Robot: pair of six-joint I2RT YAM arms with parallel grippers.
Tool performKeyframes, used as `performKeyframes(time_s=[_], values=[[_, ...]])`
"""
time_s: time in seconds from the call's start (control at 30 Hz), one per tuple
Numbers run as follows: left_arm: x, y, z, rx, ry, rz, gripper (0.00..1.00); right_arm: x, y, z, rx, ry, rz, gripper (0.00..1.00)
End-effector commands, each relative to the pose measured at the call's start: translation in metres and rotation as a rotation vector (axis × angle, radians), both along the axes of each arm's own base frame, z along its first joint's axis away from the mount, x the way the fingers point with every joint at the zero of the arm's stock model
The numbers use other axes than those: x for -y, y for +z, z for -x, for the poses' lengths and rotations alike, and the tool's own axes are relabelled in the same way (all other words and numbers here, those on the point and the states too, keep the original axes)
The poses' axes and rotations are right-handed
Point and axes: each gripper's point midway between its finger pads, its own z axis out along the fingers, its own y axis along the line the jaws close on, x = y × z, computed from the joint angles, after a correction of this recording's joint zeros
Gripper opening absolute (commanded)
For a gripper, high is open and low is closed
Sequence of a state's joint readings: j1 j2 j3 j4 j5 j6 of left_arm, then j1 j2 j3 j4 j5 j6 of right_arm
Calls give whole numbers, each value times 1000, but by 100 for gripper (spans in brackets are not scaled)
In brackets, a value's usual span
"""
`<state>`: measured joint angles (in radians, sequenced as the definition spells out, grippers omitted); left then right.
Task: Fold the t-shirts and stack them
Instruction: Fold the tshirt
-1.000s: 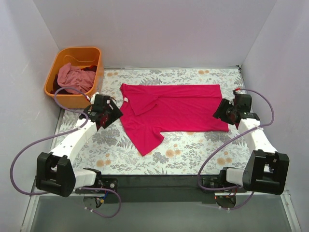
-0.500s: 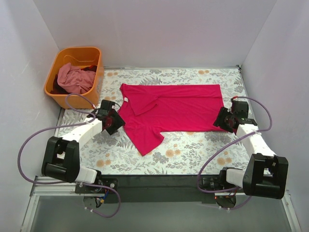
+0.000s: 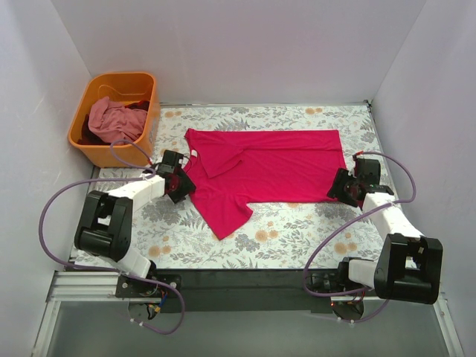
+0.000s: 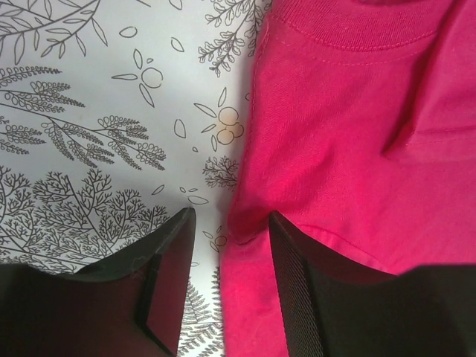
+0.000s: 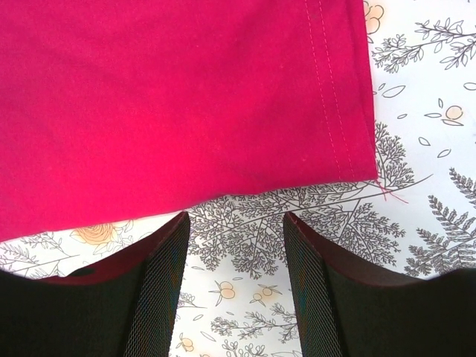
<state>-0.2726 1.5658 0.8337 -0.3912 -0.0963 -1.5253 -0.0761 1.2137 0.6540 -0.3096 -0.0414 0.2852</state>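
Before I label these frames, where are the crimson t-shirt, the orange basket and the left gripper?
crimson t-shirt [image 3: 275,167]: top view, mid-body.
orange basket [image 3: 123,75]: top view, far rim.
left gripper [image 4: 230,223]: left wrist view, between fingertips.

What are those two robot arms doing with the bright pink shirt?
They're folding shirts. The bright pink shirt lies partly folded on the flowery table. The left claw is open around its edge near the collar, and the right claw is open just off the hem corner. Neither has pinched it yet. A paler shirt waits in the orange basket.

Floral-patterned table [image 3: 297,238], crimson-pink t-shirt [image 3: 275,167] laid out on it, orange basket [image 3: 111,155] at far-left corner
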Motion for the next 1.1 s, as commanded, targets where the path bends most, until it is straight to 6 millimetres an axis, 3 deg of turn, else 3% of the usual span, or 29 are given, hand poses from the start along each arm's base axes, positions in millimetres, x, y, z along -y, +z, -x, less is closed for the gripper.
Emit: performKeyframes(time_s=[0.0, 0.1, 0.2, 0.23, 0.37, 0.6, 0.77, 1.07], values=[[-2, 2, -7, 21, 0, -31, 43, -2, 0, -4, 27, 17, 0, 60], [-1, -2, -5, 7, -5, -38, 36, -3, -2, -5, 22, 12, -6, 60], [1, -10, -1, -17, -21, -46, 23, -3, -4, -4, 14, 10, -8, 60], [1, -12, 2, -30, -26, -53, 14, -1, -5, -4, 10, 5, -1, 60], [-7, -13, 16, -57, -21, -81, 0, 4, -10, -3, -10, -19, 14, 59], [-23, 3, 38, -31, 1, -123, 0, 32, -23, 4, -64, -152, -1, 59], [-26, 12, 43, 3, -13, -126, 0, 59, -26, 10, -81, -252, -7, 58], [-22, 14, 43, 12, -26, -108, 0, 55, -25, -2, -49, -236, -73, 49]])
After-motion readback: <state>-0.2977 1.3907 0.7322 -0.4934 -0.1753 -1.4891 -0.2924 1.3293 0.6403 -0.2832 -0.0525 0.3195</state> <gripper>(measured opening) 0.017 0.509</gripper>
